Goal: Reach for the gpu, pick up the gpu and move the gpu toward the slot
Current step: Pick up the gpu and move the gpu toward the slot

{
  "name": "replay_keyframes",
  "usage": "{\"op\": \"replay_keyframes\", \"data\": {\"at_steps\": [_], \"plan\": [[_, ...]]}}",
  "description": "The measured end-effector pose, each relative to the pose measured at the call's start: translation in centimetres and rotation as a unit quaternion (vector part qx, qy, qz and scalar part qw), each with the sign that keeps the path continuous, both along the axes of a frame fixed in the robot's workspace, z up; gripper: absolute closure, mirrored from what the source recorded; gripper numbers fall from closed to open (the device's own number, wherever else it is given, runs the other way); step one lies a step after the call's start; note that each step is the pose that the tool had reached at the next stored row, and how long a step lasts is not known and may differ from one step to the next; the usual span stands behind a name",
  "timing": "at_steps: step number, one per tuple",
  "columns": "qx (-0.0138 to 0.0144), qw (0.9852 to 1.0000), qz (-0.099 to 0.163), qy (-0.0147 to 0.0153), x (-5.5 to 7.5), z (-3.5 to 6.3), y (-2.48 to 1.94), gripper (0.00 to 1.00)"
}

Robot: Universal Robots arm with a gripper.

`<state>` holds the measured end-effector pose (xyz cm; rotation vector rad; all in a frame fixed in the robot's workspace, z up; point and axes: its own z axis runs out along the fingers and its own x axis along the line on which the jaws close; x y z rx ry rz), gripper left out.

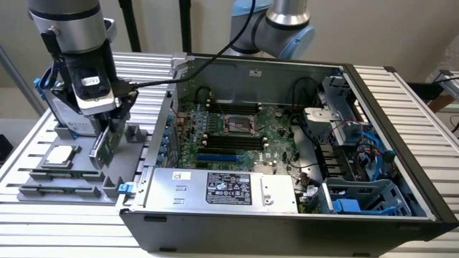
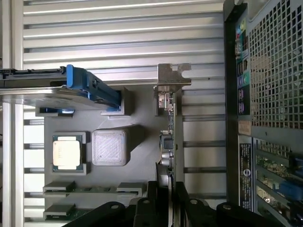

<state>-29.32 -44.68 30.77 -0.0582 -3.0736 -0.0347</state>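
While the arm point(image 1: 72, 32) stands over the parts tray point(image 1: 135, 135) just outside the open computer case point(image 1: 272, 231), its gripper point(image 1: 107, 126) has its 2 fingers drawn nearly together on the gpu point(image 1: 102, 148). There is 1 finger on each flat face of the green card, and they appear to pinch it. The card stands on edge directly beneath the gripper, outside the case and just beside its perforated port-side wall. Whether it rests in the tray's groove or hangs just clear of it cannot be told.

From the wrist view the gpu point(image 2: 171, 142) is seen edge-on. Its long axis runs parallel to that wall of the case point(image 2: 274, 71), away from the gripper point(image 2: 171, 194) to the silver bracket point(image 2: 173, 78) at the far end. On this showing, the slot point(image 1: 217, 158), a blue strip on the motherboard point(image 1: 237, 126) inside the case, lies sideways from the card, over the wall and well apart from it.

On its side away from the case, the tray point(image 2: 142, 161) also carries a hard drive point(image 2: 47, 92) in a blue frame, 1 processor chip point(image 2: 66, 152), a pale square block point(image 2: 109, 147) and 2 memory sticks point(image 2: 92, 189). Within the case are the motherboard, a silver power supply point(image 1: 222, 188) and a blue-gray drive cage point(image 1: 358, 196).
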Motion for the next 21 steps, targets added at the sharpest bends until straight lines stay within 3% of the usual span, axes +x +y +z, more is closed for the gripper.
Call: {"op": "replay_keyframes", "data": {"at_steps": [13, 21], "plan": [[0.0, 1.0, 0.0, 0.0027, 1.0, 5.91, -0.13, 0.73], [0.0006, 1.0, 0.0, 0.0043, 3.8, 9.53, -0.38, 0.73]]}}
